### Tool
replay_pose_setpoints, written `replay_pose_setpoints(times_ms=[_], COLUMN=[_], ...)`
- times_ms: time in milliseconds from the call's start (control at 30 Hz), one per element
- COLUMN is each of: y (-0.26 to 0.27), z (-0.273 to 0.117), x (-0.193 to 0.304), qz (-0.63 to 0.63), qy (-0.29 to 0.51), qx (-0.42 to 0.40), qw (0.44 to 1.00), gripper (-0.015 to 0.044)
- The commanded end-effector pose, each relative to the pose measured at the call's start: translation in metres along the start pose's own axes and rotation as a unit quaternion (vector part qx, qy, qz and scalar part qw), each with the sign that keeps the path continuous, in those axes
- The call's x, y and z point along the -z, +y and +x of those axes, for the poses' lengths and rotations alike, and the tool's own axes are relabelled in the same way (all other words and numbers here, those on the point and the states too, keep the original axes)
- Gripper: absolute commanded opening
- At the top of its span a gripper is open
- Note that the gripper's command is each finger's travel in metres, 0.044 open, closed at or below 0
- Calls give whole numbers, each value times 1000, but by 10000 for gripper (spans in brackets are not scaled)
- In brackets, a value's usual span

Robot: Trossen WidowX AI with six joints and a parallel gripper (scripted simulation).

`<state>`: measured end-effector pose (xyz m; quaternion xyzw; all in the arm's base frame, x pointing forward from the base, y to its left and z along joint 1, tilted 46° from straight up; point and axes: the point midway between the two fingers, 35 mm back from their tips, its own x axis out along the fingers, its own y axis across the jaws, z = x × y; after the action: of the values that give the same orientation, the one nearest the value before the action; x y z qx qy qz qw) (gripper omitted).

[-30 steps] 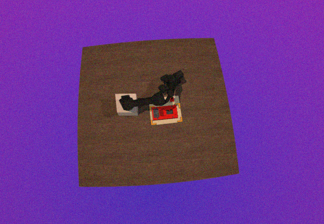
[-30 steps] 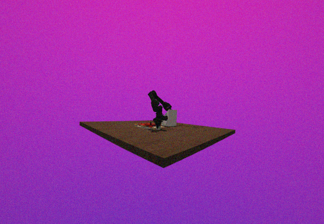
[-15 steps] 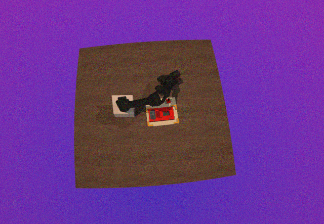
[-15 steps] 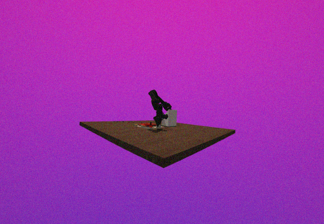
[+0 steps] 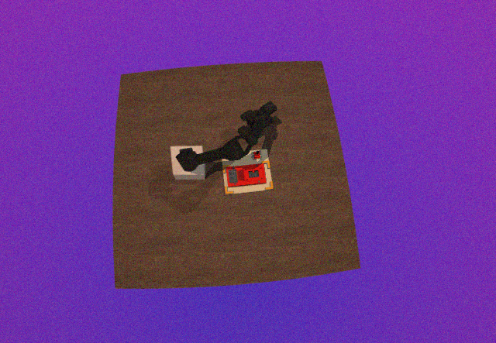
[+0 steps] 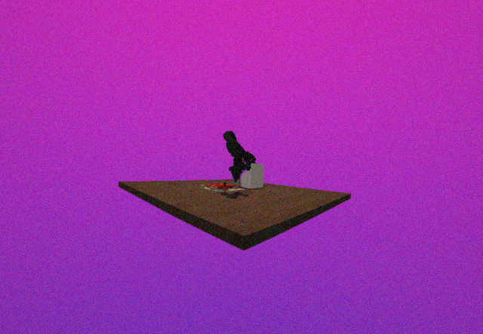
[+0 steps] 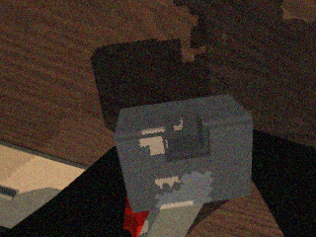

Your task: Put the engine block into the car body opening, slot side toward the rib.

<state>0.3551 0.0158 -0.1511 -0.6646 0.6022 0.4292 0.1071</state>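
Note:
The engine block (image 7: 227,173) is a blue-grey block with a square slot; in the wrist view the slot faces up and toward the top of the picture. My gripper (image 7: 182,147) (image 6: 236,180) is shut on it, with one black finger at each side. The block is held above the table, its shadow apart from it. The red car body (image 5: 245,181) lies flat on a cream board (image 5: 248,190), with a dark opening (image 5: 253,173) right of its middle. The hand is behind the car body in the top view, not over it. The rib is too small to make out.
A grey strip (image 5: 236,162) borders the car body's far side, with a small red part (image 5: 256,154) on it. The white base block (image 5: 192,176) (image 6: 254,176) stands left of the board in the top view. The arm reaches from it past the strip.

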Motion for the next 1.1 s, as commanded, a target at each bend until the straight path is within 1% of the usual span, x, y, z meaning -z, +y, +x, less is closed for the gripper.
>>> replay_pose_setpoints(times_ms=[0,500,600,767,1067], y=[-3,-1,-1,-5,-4], z=[-18,-63,-64,-47,-51], x=[0,-3,-3,-8,-5], qz=[5,6,6,6,6], qy=[-2,-1,-1,-1,-23], qx=[5,3,3,3,3], qw=[1000,1000,1000,1000,1000], gripper=[0,0,0,0,0])
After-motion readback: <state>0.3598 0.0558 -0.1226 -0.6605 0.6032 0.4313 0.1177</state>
